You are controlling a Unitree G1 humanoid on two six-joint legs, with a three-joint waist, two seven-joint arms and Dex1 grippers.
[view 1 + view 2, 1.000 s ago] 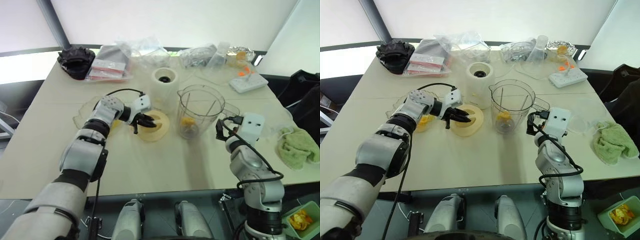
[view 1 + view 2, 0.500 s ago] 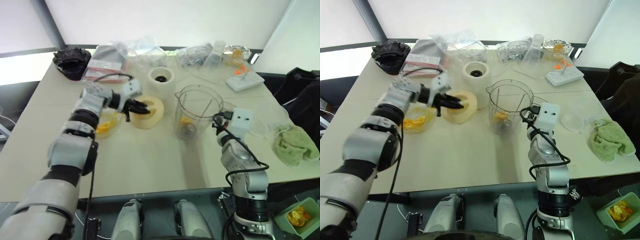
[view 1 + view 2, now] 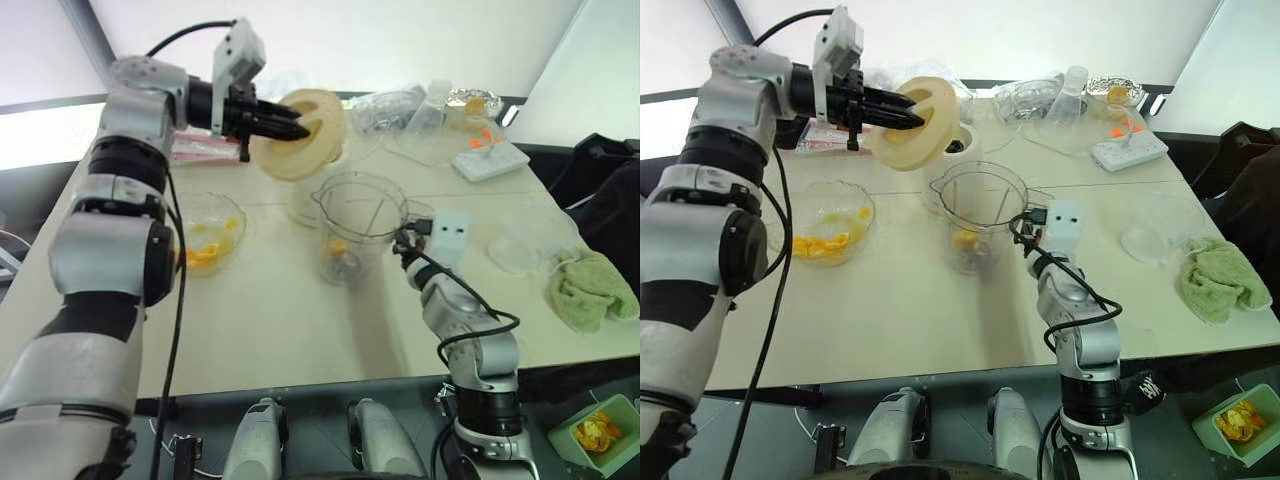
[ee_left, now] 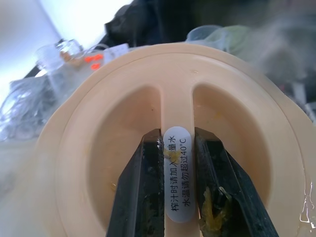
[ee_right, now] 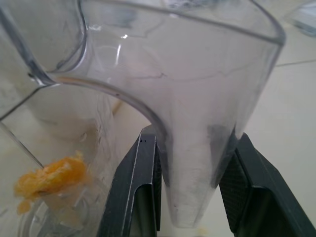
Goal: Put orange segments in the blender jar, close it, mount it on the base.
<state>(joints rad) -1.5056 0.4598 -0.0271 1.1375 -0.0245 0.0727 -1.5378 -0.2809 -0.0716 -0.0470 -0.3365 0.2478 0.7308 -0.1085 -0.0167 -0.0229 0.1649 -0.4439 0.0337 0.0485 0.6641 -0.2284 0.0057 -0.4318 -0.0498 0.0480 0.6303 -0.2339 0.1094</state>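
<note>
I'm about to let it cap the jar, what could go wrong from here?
The left end effector pinches only the lid's thin centre bar, with pulp on the fingers; the lid could slip or tilt.

The right end effector grips just the blender jar's handle; pressing down may tip it.

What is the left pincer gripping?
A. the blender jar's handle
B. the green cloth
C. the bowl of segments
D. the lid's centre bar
D: the left pincer is shut on the centre bar of the cream lid, held up in the air above the table.
</note>
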